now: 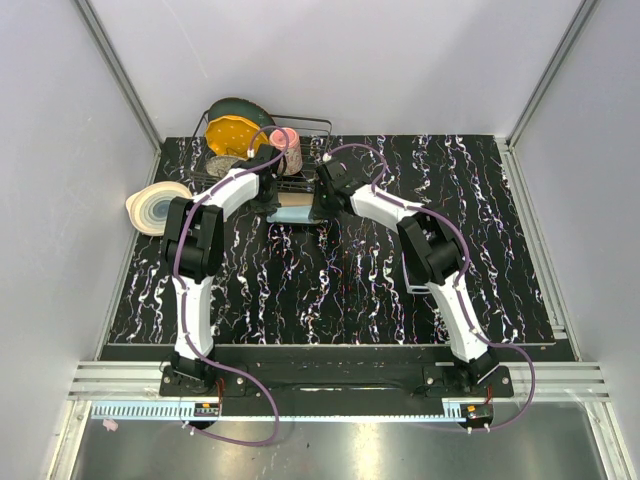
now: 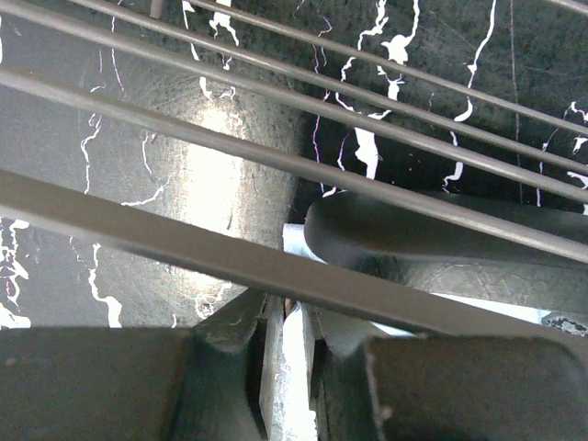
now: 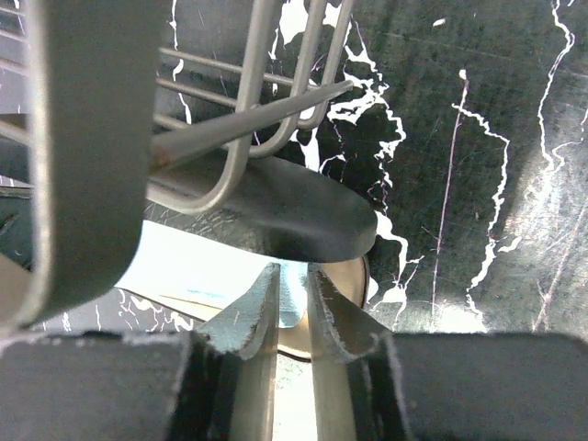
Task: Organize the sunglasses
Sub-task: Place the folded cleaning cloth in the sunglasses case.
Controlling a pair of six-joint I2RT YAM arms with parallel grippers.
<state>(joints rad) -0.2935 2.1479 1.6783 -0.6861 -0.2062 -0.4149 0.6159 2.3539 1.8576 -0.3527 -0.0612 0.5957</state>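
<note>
Marbled table (image 1: 520,220): both jaws stand narrow by the black case (image 3: 312,216); grip indeterminable. The sunglasses, unseen here, are likely light, fragile; grasp the bridge.

Was a lab robot cell, probably: white panel walls (image 1: 350,60), aluminium extrusion frame (image 1: 118,70), black marbled table (image 1: 330,300), arm bases (image 1: 190,380) bolted to a metal rail (image 1: 340,382).

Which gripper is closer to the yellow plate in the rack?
Left. The left gripper is front-right of the yellow plate; the right gripper lies farther right, past the pink cup.
</note>
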